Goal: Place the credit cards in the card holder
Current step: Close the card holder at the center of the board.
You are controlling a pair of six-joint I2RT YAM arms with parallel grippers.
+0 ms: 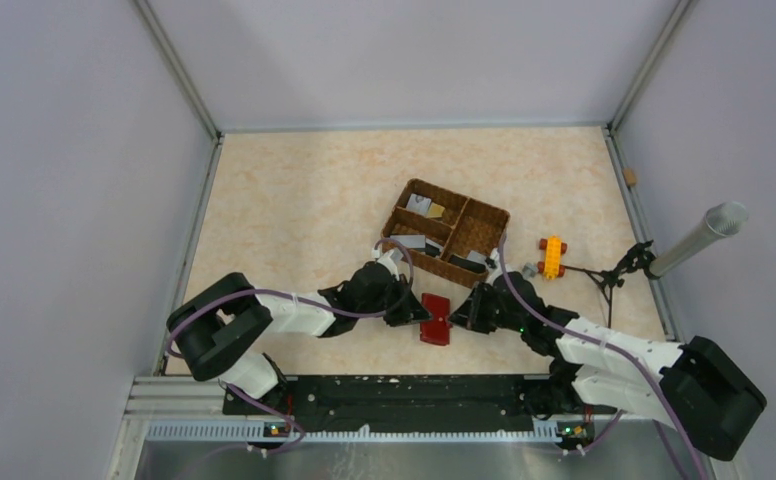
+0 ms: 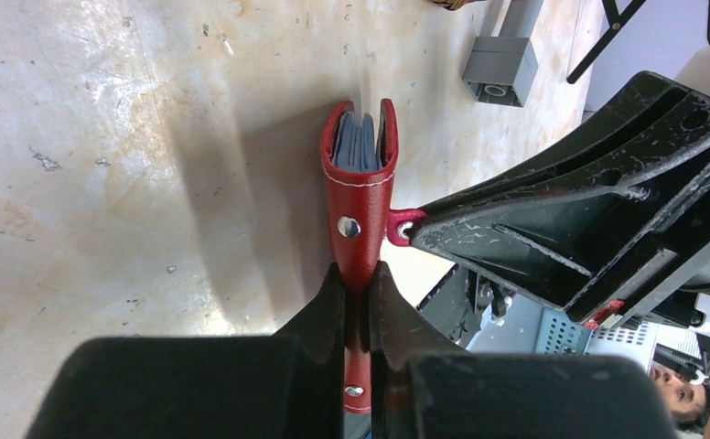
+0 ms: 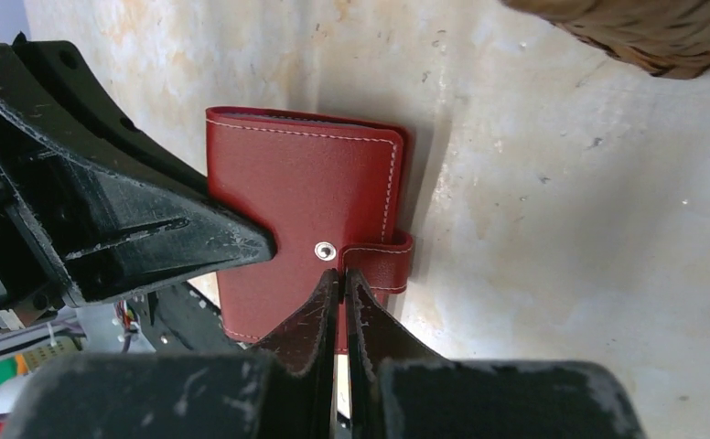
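Working on the card holder [image 1: 435, 318], held face-up just above the bench [image 1: 294, 200] between the two arms, just in front of the wicker basket [image 1: 461, 196]. Gripped across the folded spine by the left fingers [image 2: 340, 291], closed tight on the red leather. Gripped at the snap tab [image 3: 383, 261] by the right fingers [image 3: 326, 294], closed to a sliver with only the tab between them. Seemingly unsnapped from the stud [image 3: 326, 249], with the covers barely parted. Likely to slip out of so narrow a pinch if pulled sideways rather than straight away from the cover. Likely, if pulled too hard, to drag or twist the whole holder out of the left grip, or to strain the tab's stitching. Crowded as well: both sets of tips nearly meeting beside the stud, so prone to knocking together with any small swing. Apt to drop or fold shut again on release of either hold. No free arm for fetching the credit cards [image 1: 420, 204], lying in the basket's compartments, apart from both arms. Hence one hold to be given up first, and the opening perhaps lost with it.
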